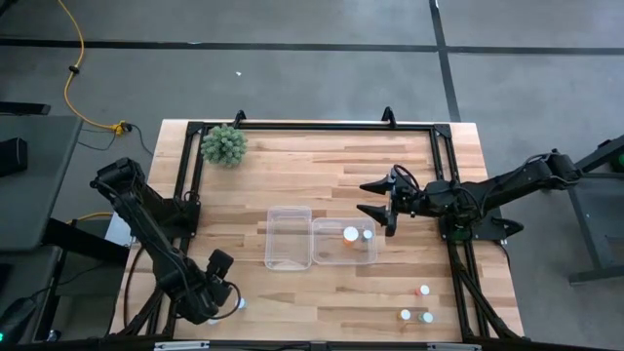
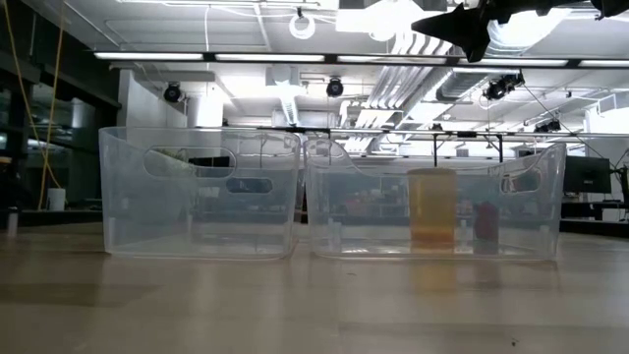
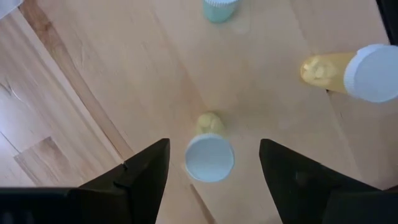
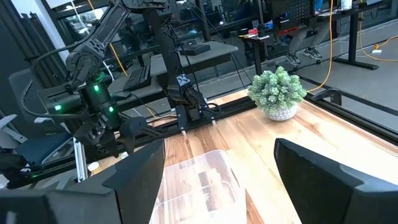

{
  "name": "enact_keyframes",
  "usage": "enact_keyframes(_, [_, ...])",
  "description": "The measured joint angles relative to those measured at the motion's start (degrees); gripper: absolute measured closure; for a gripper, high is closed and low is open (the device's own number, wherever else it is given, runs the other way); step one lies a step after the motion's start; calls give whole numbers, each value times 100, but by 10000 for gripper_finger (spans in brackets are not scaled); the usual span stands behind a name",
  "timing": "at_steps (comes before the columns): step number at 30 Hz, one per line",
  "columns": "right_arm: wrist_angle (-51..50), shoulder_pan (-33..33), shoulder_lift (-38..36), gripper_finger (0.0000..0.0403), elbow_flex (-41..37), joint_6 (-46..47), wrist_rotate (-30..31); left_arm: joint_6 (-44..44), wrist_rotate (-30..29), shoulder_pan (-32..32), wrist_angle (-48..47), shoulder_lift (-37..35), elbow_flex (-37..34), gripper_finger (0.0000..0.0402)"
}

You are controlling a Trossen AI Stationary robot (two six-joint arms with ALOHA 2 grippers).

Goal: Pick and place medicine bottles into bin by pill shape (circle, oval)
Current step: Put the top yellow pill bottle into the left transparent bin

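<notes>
At the lower left of the high view, the left tool (image 1: 222, 292) hangs low over the tabletop (image 1: 322, 166), its two fingers apart. In the left wrist view a small white-capped bottle (image 3: 209, 155) stands between these fingers, not yet touched. A second bottle with an orange body (image 3: 354, 71) and a third one with a pale green body (image 3: 219, 9) wait near it.

I judge these bottles light, stiff and a little slippery. The best hold is across the round body just under the cap, and a gentle squeeze should be enough.

At the lower right of the high view, three more bottles (image 1: 416, 304) stand together. In the middle are two clear bins: the left bin (image 1: 289, 237) looks empty, while the right bin (image 1: 344, 242) has two bottles inside. Just above its right end hovers the right tool (image 1: 378, 198), fingers apart and empty. Farther, at the upper left, stands a green plant ball (image 1: 224, 145).
</notes>
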Motion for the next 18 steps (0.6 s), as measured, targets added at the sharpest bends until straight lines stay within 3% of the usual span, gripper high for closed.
enact_keyframes(18, [-4,0,0,110,0,52,1,88,18,28,248,-81,-196,193])
